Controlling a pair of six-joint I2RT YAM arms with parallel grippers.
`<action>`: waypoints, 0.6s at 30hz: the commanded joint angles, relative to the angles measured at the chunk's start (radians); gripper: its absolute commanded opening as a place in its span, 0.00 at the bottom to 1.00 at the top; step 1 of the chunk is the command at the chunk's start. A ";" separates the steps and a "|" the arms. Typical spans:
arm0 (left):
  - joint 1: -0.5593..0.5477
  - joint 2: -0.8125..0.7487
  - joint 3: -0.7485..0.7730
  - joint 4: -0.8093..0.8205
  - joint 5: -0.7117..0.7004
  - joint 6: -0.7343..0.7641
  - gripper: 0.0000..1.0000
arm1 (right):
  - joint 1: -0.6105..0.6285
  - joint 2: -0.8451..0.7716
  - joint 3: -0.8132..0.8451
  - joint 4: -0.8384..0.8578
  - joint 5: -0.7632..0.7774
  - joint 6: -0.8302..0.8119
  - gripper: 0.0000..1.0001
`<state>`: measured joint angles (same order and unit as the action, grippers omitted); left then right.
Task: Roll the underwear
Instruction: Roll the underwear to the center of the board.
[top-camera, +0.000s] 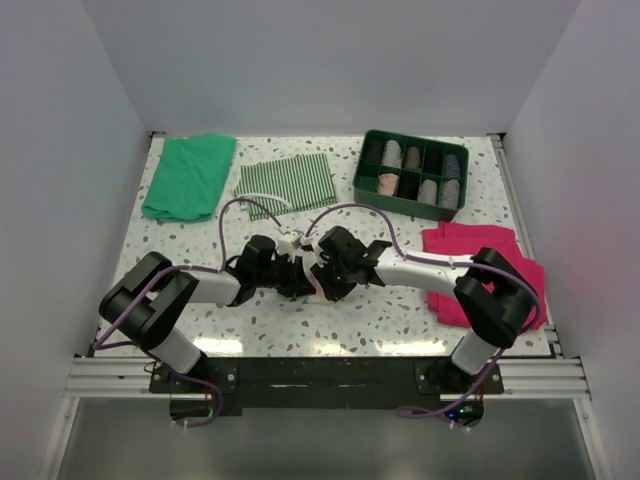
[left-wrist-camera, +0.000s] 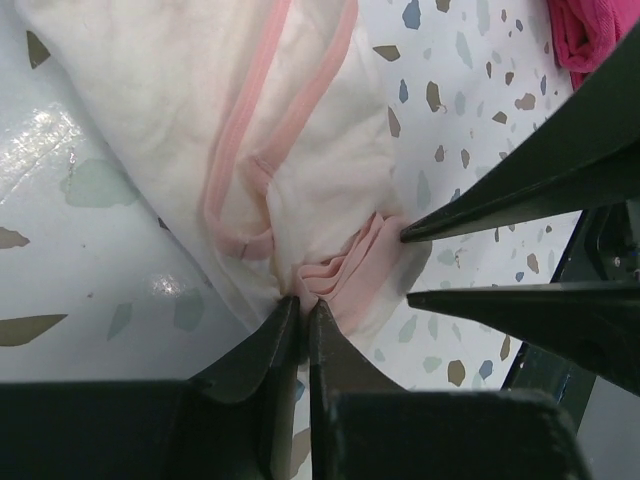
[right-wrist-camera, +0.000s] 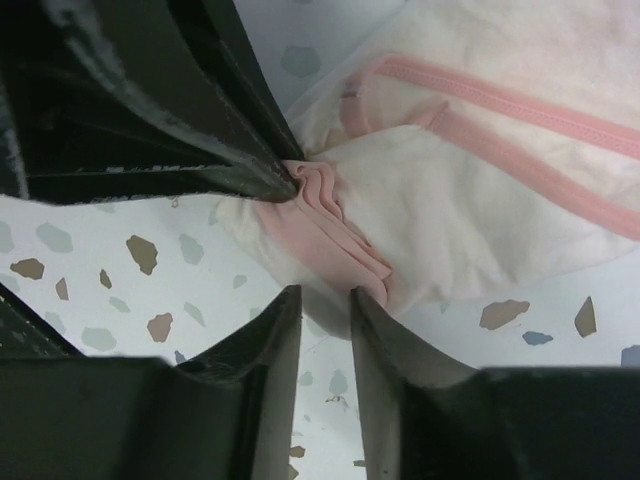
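White walls (top-camera: 330, 60) are boxing in the speckled terrazzo table (top-camera: 330, 322) on three sides, and both arms are reaching inward, meeting near its middle. The underwear (left-wrist-camera: 300, 150) is lying there between them. Its pale fabric is spreading away from the fingers, and its pink edging is running in curved bands and gathering into a tight pleated bunch at one corner. The left gripper (left-wrist-camera: 303, 312) is pressing its fingers together on that bunch, pinching the pleats at the tips. The right gripper (right-wrist-camera: 320, 305) is coming in from the opposite side with its fingers narrowly parted, and the end of the pleated band is sitting at the gap (whether they are actually biting the cloth, I cannot tell). The two pairs of fingertips are sitting just beside each other.

Bare tabletop is showing around the garment, widest toward the near edge. Along the far edge a green cloth (top-camera: 188, 177), a green-and-white striped cloth (top-camera: 290, 183) and a green divided tray (top-camera: 405, 204) holding small rolls (top-camera: 392, 153) are lying well apart from the grippers. A magenta cloth (top-camera: 460, 242) is sitting at the right edge, partly under the right arm.
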<state>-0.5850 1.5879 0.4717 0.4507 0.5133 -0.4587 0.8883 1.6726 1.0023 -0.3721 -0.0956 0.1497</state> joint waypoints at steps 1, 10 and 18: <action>-0.006 0.037 0.015 -0.092 -0.018 0.068 0.06 | 0.000 -0.108 -0.037 0.024 0.005 -0.048 0.36; -0.003 0.072 0.038 -0.087 0.013 0.063 0.06 | 0.020 -0.160 -0.093 0.058 -0.001 -0.079 0.40; 0.027 0.104 0.053 -0.089 0.045 0.051 0.05 | 0.075 -0.152 -0.088 0.075 0.075 -0.116 0.42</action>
<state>-0.5747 1.6478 0.5236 0.4419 0.5777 -0.4347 0.9394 1.5429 0.9138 -0.3370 -0.0772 0.0723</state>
